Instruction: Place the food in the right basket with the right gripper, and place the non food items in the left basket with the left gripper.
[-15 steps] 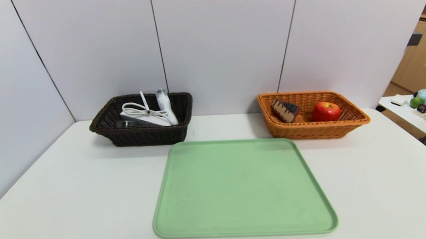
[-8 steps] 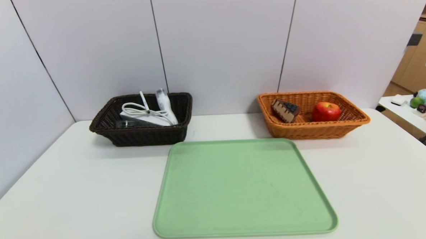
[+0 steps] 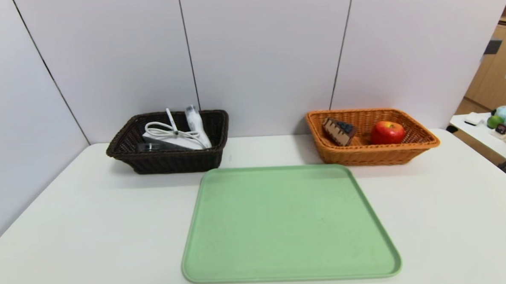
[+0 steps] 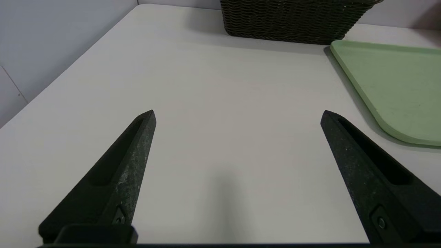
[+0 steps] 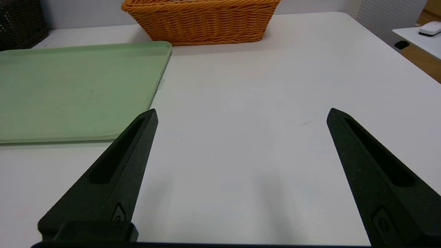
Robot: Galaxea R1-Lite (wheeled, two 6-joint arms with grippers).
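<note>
looking down from the head view, neither arm shows. the dark brown left basket (image 3: 167, 142) sits at the far left of the white table (image 3: 69, 235) holding the power strip (image 3: 174, 141), its coiled cord, a pen (image 3: 171, 118) and a bottle (image 3: 197, 124). the orange right basket (image 3: 370, 136) at the far right holds the cake wedge (image 3: 339, 131) and the apple (image 3: 387, 132). a bare green tray (image 3: 288, 223) lies between and nearer.

left wrist view: the left gripper (image 4: 237, 115) hangs low over bare table, fingers (image 4: 132, 155) spread wide, holding nothing. the dark basket lies well ahead of it, the tray beside it toward the middle.

right wrist view: the right gripper (image 5: 241, 115) hangs low likewise, fingers (image 5: 358, 155) spread wide and empty. the orange basket stands well ahead, the tray just beside its inner finger.
</note>
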